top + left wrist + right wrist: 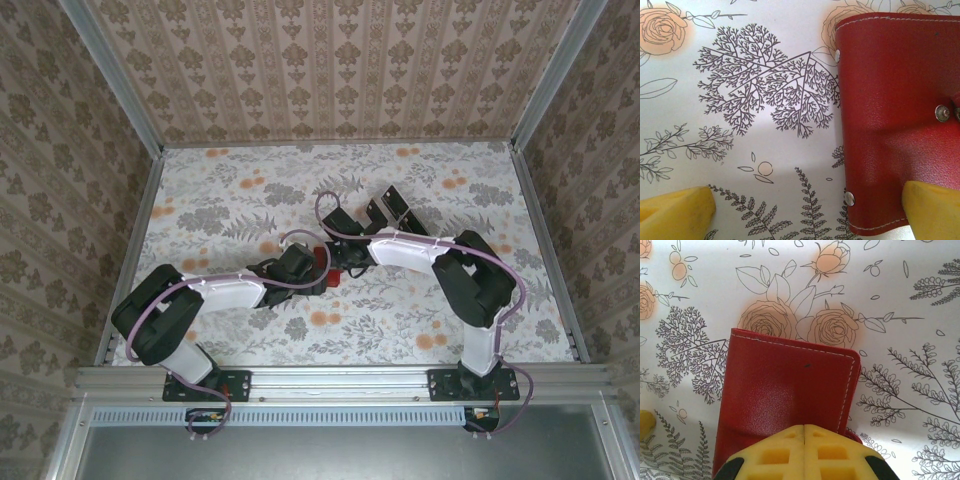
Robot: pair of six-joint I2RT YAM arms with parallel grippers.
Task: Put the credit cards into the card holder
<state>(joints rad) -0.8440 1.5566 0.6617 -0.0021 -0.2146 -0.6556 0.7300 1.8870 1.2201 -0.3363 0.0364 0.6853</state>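
Yellow fingertips of the right pincer (804, 434) are meeting shut over the red card holder (790, 380), which is lying on the floral surface (900, 300). The left pincer (805, 215) is gaping wide astride its edge. The credit cards (392, 207) are sitting apart, so loading is seemingly unstarted.

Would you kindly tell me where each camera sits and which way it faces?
Top external: above and behind the bases, looking down on the floral table; the left arm and right arm show whole.
Left wrist: on the left arm, facing down at the card holder; the left fingers stand spread at the bottom corners.
Right wrist: on the right arm, facing down; the right fingers are pressed together at the bottom.
Shared: both wrist views show the red card holder.
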